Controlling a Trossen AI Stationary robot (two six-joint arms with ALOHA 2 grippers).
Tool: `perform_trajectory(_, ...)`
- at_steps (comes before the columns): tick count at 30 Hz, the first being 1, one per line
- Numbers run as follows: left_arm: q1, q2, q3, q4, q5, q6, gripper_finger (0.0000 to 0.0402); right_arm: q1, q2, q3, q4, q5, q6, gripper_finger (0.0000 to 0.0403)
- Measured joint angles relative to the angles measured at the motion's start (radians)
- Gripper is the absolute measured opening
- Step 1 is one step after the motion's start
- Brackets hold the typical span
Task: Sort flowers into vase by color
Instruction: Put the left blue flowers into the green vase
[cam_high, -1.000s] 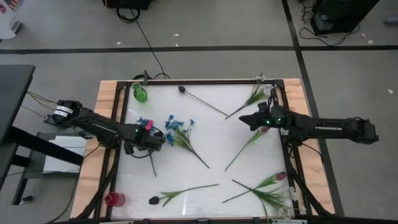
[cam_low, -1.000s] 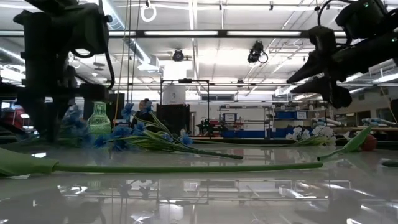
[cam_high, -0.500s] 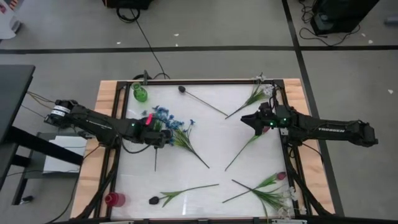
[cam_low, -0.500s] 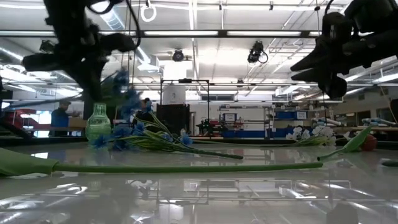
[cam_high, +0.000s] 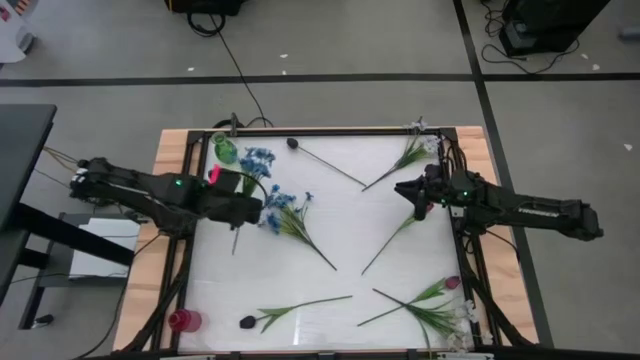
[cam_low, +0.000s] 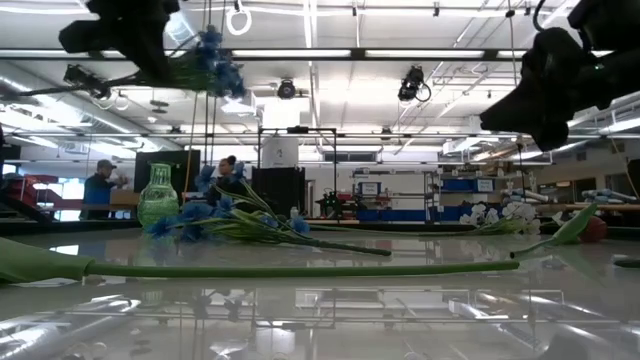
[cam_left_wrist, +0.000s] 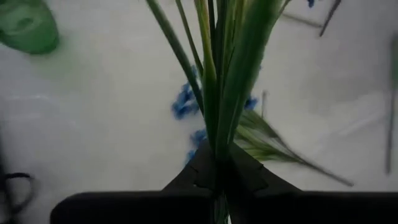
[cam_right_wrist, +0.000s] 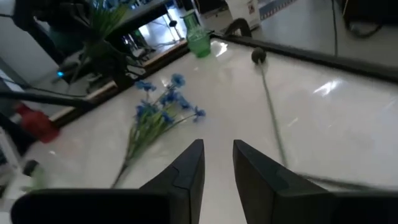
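My left gripper (cam_high: 243, 206) is shut on a blue flower (cam_high: 258, 160), raised high above the table's left half; in the low view the blue head (cam_low: 214, 60) hangs near the picture's top. The green vase (cam_high: 226, 150) stands at the far left corner, beside that head. A second blue flower (cam_high: 287, 212) lies flat on the table just right of my left gripper. My right gripper (cam_right_wrist: 217, 163) is open with nothing between its fingers; it hovers over the table's right side (cam_high: 408, 190). My left gripper pinches the flower's green stem and leaves (cam_left_wrist: 217, 146) between its two fingers, about midway along the stem. The fingers slant down from the table's left and lie across the stem. The flower is lifted clear, its head toward the far edge and its stem end (cam_high: 236, 244) toward the near edge.
A dark flower (cam_high: 293, 143) lies at the far edge, white flowers (cam_high: 415, 145) at the far right. One stem (cam_high: 392, 236) lies below my right gripper and several flowers (cam_high: 430, 300) at the near right. A dark-headed flower (cam_high: 290, 308) lies near the front edge. A red vase (cam_high: 180, 320) stands near left.
My left gripper has risen well above the table and rolled, staying shut on the blue flower. The flower has come up off the table and swung, its head now toward the far edge next to the green vase.
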Motion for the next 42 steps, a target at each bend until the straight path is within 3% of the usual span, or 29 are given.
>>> perform_trajectory(14, 0.001, -0.051, -0.004, -0.067, -0.014, -0.019, 0.0028, 0.001, -0.113, 0.069, -0.107, -0.016, -0.137, 0.0076)
perform_trajectory(17, 0.001, -0.051, -0.004, -0.060, -0.036, -0.009, 0.0028, 0.001, -0.112, 0.068, -0.066, -0.044, -0.137, 0.0076)
perform_trajectory(22, 0.001, -0.051, -0.004, -0.053, -0.072, 0.004, 0.0028, 0.001, -0.081, 0.069, 0.152, -0.117, -0.131, 0.0075)
perform_trajectory(29, 0.001, -0.051, -0.004, 0.021, -0.074, 0.109, 0.0029, 0.002, 0.082, 0.164, 0.215, -0.148, -0.153, 0.0075)
perform_trajectory(36, 0.001, -0.060, 0.044, 0.058, -0.063, 0.327, 0.0029, 0.030, 0.324, 0.348, 0.225, -0.165, -0.207, 0.0075)
perform_trajectory(39, 0.002, -0.069, 0.083, 0.145, -0.069, 0.497, 0.0029, 0.060, 0.454, 0.420, 0.264, -0.146, -0.148, 0.0075)
perform_trajectory(42, 0.002, -0.083, 0.090, 0.356, -0.074, 0.759, 0.0029, 0.110, 0.607, 0.487, 0.424, -0.141, -0.096, 0.0075)
